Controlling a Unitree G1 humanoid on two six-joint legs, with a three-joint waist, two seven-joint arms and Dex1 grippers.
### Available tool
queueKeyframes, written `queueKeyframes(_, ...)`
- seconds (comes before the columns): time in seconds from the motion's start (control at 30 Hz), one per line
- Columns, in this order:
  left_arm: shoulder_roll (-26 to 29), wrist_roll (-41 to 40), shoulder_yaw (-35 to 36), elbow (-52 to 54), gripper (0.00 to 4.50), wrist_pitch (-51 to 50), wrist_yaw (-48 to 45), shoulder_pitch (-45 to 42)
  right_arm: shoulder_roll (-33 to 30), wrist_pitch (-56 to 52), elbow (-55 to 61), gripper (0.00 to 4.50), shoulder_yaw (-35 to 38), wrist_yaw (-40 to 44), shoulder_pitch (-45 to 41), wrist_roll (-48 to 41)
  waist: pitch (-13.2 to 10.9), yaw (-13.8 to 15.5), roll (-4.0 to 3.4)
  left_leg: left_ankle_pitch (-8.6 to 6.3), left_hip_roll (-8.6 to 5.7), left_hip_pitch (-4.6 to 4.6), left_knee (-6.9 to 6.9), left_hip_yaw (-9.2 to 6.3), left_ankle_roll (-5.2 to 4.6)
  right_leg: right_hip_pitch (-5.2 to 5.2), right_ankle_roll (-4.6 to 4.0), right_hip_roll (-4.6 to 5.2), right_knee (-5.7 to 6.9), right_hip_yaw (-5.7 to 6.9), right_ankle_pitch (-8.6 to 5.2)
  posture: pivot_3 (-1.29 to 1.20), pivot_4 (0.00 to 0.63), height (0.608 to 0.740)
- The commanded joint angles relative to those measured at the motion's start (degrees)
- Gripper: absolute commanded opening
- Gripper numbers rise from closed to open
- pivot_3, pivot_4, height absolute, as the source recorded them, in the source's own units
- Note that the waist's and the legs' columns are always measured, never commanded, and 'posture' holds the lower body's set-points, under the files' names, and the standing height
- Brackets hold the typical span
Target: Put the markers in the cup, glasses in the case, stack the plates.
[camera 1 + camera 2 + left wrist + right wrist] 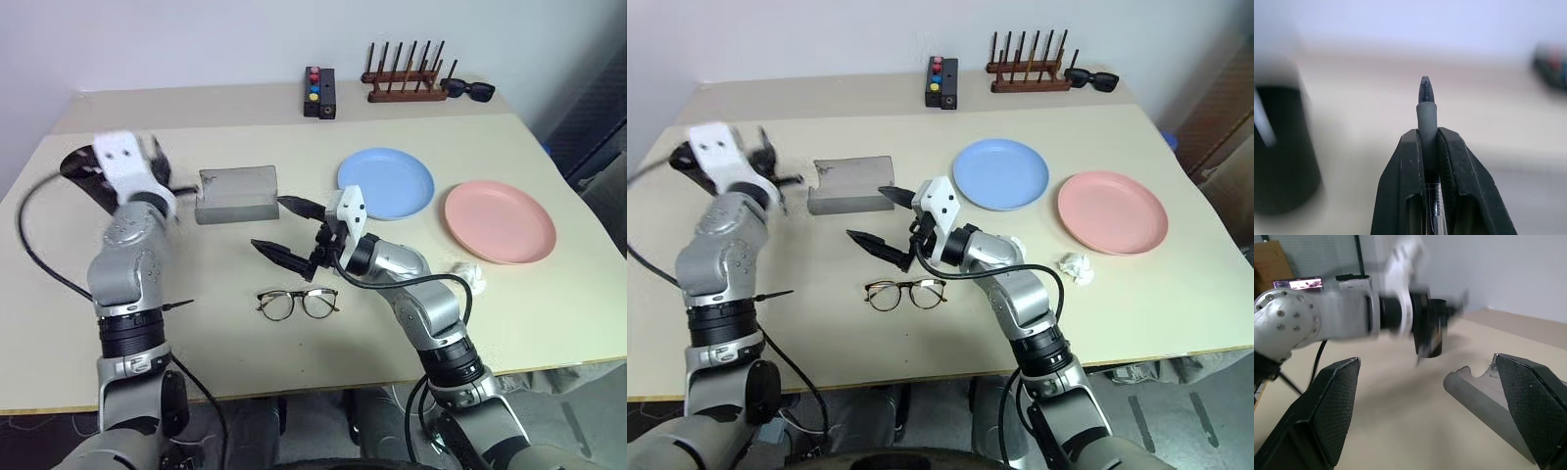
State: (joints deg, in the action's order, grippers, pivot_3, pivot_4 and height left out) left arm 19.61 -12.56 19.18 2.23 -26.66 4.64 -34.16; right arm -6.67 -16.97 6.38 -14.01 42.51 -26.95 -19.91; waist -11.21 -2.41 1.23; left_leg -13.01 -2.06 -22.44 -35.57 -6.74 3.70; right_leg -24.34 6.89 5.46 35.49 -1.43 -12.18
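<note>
No readable text, labels, brand names, numbers or signs anywhere in these views.

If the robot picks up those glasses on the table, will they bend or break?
The glasses have a very thin dark rim, so they probably weigh little and could bend if squeezed hard. The clear lenses look fragile and may scratch. They lie flat with the arms folded, so they should slide, not roll. The open right tool hangs just above them.
</note>
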Motion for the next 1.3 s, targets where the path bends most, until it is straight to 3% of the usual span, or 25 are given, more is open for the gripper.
queueKeyframes(0.03, 4.0, 4.9, 2.8, -3.8, 0.02, 15.2, 2.4, -4.5, 0.8, 1.3, 0.7, 4.5, 0.0, 0.6, -0.9, -0.6, 0.0, 0.1, 0.0, 0.0, 0.0, 0.0, 0.01, -0.01, 0.0, 0.0, 0.0, 0.0, 0.0, 0.0, 0.0, 0.0, 0.15, 0.739)
queueKeyframes(0.37, 12.7, 9.2, 3.6, -34.2, 0.02, 39.7, 2.8, -14.3, 1.1, 1.8, 0.4, 4.5, 0.1, 0.8, -1.3, -0.4, 0.0, 0.2, 0.0, 0.0, -0.02, 0.0, -0.01, 0.0, -0.01, 0.02, 0.03, 0.0, -0.04, 0.01, 0.01, 0.0, 0.15, 0.739)
queueKeyframes(0.67, 15.1, 9.2, 2.7, -54.7, 0.02, 53.4, 2.2, -19.8, 2.1, 1.1, 2.3, 4.5, 1.5, 0.2, -1.2, -3.0, 0.0, 0.1, 0.01, 0.0, -0.02, -0.01, 0.01, 0.0, -0.02, 0.02, 0.04, 0.0, -0.03, 0.02, 0.01, 0.0, 0.15, 0.739)
queueKeyframes(1.23, 15.5, 9.1, 1.6, -64.4, 0.02, 57.9, 2.5, -19.7, 1.7, -0.4, 3.5, 4.5, 1.7, -0.2, -0.8, -5.0, 0.0, 0.0, 0.01, 0.0, -0.01, -0.01, 0.01, -0.01, -0.02, 0.01, 0.06, 0.0, 0.01, 0.03, 0.02, 0.0, 0.15, 0.739)
queueKeyframes(1.3, 15.4, 8.9, 1.8, -64.2, 0.92, 57.7, 2.5, -19.5, 1.7, -0.5, 3.5, 4.5, 1.7, -0.1, -0.8, -5.1, 0.0, 0.0, 0.01, 0.0, -0.01, -0.01, 0.01, -0.01, -0.02, 0.01, 0.06, 0.0, 0.0, 0.03, 0.02, 0.0, 0.15, 0.739)
